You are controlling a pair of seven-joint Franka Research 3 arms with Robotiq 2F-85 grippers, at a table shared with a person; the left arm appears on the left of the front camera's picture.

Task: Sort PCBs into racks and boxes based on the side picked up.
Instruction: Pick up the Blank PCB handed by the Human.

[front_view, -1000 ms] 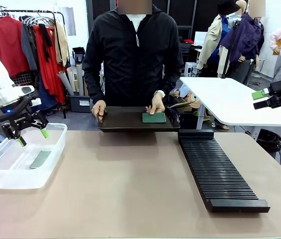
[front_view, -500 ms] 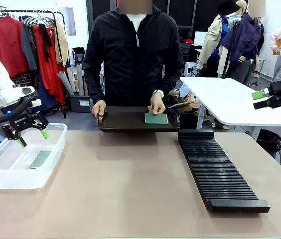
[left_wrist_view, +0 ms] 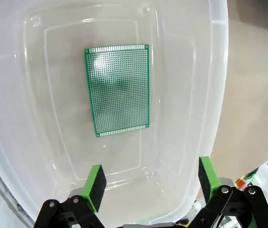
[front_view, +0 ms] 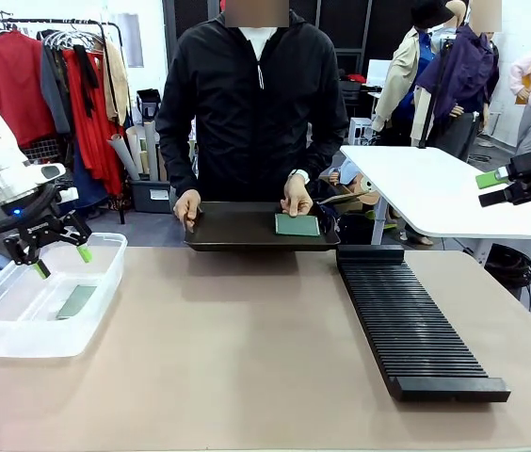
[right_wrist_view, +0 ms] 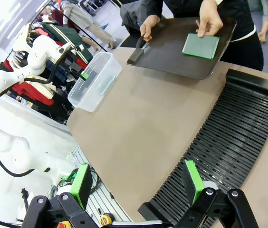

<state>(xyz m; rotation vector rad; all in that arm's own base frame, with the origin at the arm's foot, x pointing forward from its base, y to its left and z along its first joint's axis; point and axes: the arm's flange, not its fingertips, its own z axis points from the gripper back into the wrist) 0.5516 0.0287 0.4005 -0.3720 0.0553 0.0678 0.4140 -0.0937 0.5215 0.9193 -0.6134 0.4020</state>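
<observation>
PCB (front_view: pixel 297 224) on the far tray (front_view: pixel 233 228), long axis left–right, lies left of my wide-open, empty right hand (front_view: pixel 488 187), probably nearer it than my open, empty left hand (front_view: pixel 62 261).

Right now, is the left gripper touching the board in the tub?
Apart. Left wrist view: the left gripper hangs open above the tub; the board lies flat on its floor, bare plastic between it and both pads.

The table (front_view: pixel 247 348) lay open at centre. The box (front_view: pixel 30 347) obstructed the left side, the rack (front_view: pixel 412 325) the right, the tray (front_view: pixel 233 226) the far edge.
</observation>
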